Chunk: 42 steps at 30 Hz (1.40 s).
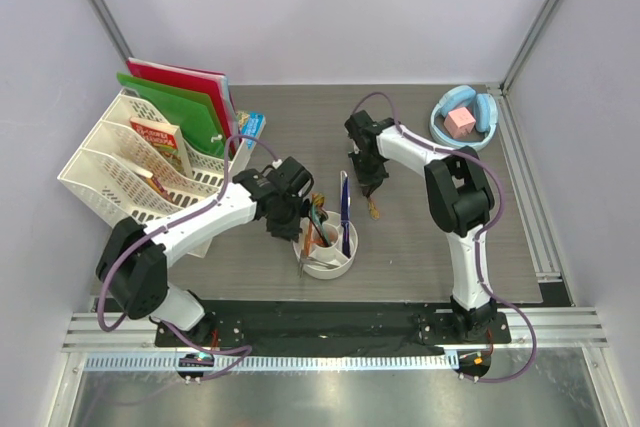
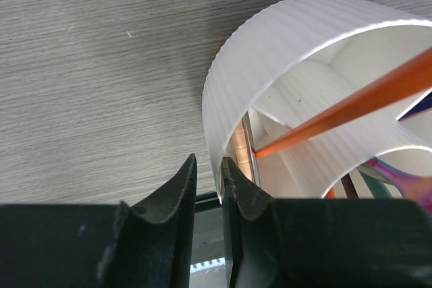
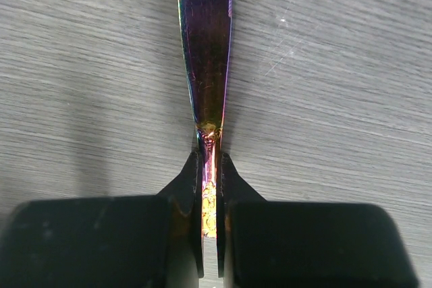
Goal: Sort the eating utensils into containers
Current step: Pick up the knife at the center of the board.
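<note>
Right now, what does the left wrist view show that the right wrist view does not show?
Only the left wrist view: the white cup with inner walls, an orange chopstick leaning in it, and the left tool part open around the cup's wall. Only the right wrist view: the right tool shut on a slim iridescent utensil. Both: the grey wood-grain table and a dark tool.

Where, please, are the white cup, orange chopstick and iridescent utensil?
white cup [image 2: 270, 52], left wrist view, outer ribbed wall.
orange chopstick [image 2: 364, 98], left wrist view, mid-shaft.
iridescent utensil [image 3: 206, 45], right wrist view, wide flat part.
</note>
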Available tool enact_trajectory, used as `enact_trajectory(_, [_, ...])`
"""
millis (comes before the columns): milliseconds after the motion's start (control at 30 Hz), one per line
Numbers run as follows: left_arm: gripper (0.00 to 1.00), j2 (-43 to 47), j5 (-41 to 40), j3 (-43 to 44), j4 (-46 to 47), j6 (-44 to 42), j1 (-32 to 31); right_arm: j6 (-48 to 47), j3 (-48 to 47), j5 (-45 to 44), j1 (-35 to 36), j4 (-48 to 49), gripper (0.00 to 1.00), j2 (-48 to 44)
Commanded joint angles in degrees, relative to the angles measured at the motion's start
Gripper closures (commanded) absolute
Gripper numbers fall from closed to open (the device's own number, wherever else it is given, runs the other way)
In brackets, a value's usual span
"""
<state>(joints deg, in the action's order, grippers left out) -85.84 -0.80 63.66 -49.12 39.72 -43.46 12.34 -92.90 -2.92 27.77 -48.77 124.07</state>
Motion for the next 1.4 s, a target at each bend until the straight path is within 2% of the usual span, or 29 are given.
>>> enact_trajectory(0, [0.80, 2.8, -0.3, 0.2, -1.9, -1.6, 0.7, 1.5, 5.8, -3.3, 0.2, -2.4, 0.99, 9.2])
enact_trajectory(200, [0.80, 2.9, 0.1, 0.2, -1.6, -1.9, 0.8, 2.6, 8.4, -2.3, 0.2, -2.6, 0.98, 5.3])
enact_trajectory(267, [0.79, 2.7, 0.4, 0.3, -1.2, -2.3, 0.9, 2.8, 7.6, -1.7, 0.2, -3.1, 0.82, 5.7])
enact_trajectory(367, [0.80, 2.2, 0.4, 0.6, -1.1, -2.6, 0.9, 2.9, 4.8, -3.1, 0.3, -3.9, 0.73, 7.7])
enact_trajectory(600, [0.80, 2.7, 0.5, 0.3, -1.6, -3.0, 1.2, 2.3, -3.4, -4.7, 0.2, -6.6, 0.71, 11.7])
enact_trajectory(767, [0.80, 3.4, 0.4, -0.2, -1.7, -2.7, 1.4, 2.3, -5.6, -2.8, -0.2, -7.3, 0.72, 13.7])
enact_trajectory(800, [0.80, 3.5, 0.5, -0.3, -1.8, -2.7, 1.4, 2.0, -6.2, -1.8, -0.1, -7.4, 0.76, 14.2])
enact_trajectory(833, [0.80, 3.6, 0.4, -0.4, -1.7, -2.6, 1.4, 1.9, -6.4, -1.5, -0.1, -7.5, 0.99, 14.3])
enact_trajectory(967, [0.80, 3.4, 0.4, -0.2, -1.8, -2.7, 1.6, 1.7, -5.6, -0.5, -0.1, -7.0, 0.99, 12.6])
enact_trajectory(1367, [0.80, 1.5, 0.4, 1.8, -1.2, -4.5, 2.3, 2.7, 9.0, -1.8, -0.1, -1.3, 0.99, -8.6])
